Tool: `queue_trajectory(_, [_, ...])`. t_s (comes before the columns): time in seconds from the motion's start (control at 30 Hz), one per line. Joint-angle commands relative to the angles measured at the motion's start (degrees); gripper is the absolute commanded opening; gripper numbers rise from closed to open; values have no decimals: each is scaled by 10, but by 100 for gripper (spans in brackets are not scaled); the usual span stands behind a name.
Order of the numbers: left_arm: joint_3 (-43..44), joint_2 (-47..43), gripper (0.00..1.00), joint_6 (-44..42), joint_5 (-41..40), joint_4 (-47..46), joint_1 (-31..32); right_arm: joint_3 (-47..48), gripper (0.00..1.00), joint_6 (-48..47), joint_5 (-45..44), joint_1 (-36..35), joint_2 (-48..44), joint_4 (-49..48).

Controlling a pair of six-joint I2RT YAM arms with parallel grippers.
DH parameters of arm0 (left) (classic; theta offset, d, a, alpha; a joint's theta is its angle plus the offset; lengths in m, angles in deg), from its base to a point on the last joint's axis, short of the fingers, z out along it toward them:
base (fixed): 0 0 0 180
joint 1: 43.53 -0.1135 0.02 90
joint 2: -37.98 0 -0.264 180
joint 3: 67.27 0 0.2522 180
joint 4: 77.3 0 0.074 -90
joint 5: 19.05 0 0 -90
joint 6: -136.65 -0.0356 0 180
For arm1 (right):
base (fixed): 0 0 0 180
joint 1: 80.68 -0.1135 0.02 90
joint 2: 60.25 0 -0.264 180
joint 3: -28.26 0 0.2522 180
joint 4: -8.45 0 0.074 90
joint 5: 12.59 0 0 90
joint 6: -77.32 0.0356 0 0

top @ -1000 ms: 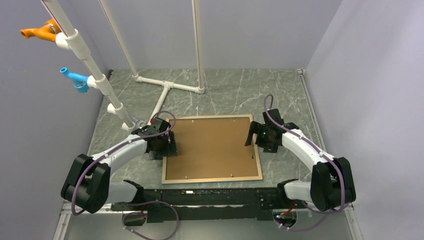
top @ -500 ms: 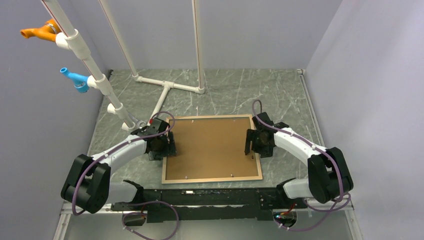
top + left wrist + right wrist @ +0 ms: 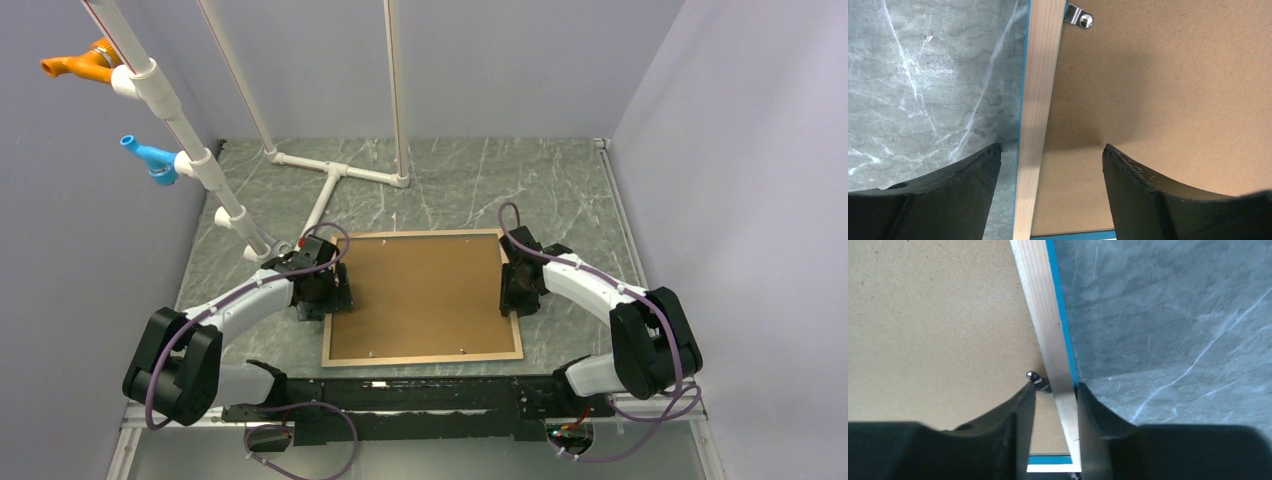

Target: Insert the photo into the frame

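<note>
Frame (image 3: pixel 1048 315) rail inside right hand (image 3: pixel 1055 388), blue edge visible only in wrist views

Both arms reach forward, left pincer (image 3: pixel 1049 150) wide, right pincer (image 3: pixel 1055 385) narrow.

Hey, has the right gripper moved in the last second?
Yes. The right gripper swung down onto the right rail of the frame, slightly nearer the arm bases, its jaws narrowing around it.
</note>
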Motion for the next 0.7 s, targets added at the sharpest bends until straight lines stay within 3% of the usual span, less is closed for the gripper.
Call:
queue_trajectory(0.0, [-8,21,79,-11,6,-25,-4,3,26,8,-19,-10,15,2])
queue_trajectory(0.07, [-9,21,79,-12,6,-25,-5,7,11,9,-23,-12,19,4])
queue_trajectory(0.17, [-8,18,79,-12,6,-24,-6,11,0,8,-30,-13,22,5])
queue_trajectory(0.67, [34,45,78,-31,49,-38,-4,43,0,20,-26,9,14,-7])
